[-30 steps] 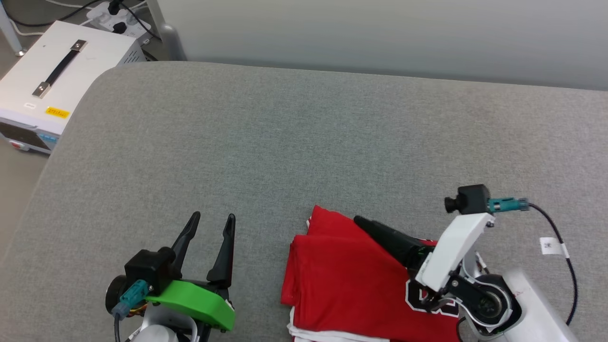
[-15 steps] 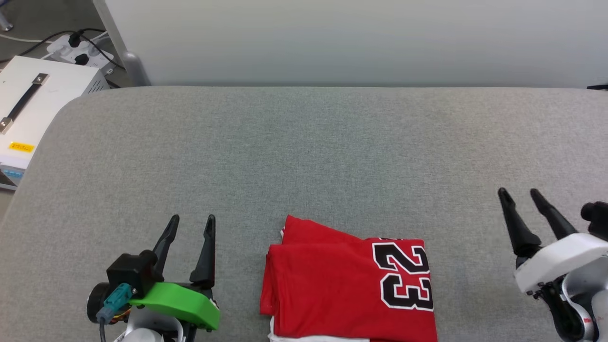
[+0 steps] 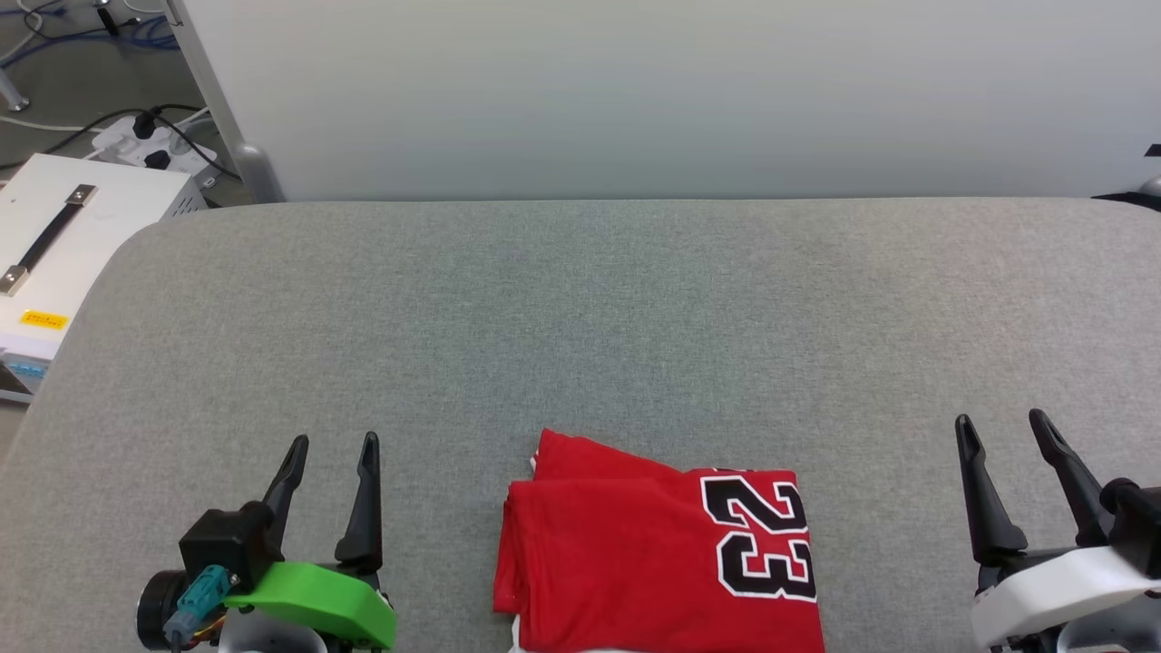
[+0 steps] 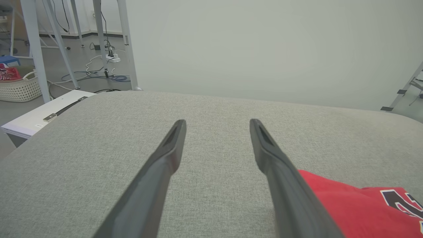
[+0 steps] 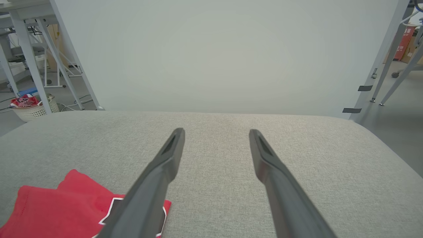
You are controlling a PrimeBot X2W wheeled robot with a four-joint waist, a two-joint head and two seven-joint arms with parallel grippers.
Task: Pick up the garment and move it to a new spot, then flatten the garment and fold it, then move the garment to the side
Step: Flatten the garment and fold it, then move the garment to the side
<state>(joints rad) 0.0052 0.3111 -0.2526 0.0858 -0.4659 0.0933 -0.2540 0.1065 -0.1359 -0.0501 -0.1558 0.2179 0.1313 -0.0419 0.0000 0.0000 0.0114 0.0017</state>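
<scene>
- Both arms' jaws stand wide apart with nothing in them: the left gripper (image 3: 334,439) and the right gripper (image 3: 999,418) point away over the grey cushioned surface (image 3: 580,317).
- Between them lies the garment (image 3: 635,553), folded into a red block and touching neither one.
- Its black number 23 (image 3: 760,537) faces up on the side toward the right gripper.
- Beyond the left gripper, off the surface's edge, stands a white box (image 3: 54,263).

left fingers (image 4: 158,172) spread apart over grey pad (image 4: 214,105), garment (image 4: 347,205) just beside.
</scene>
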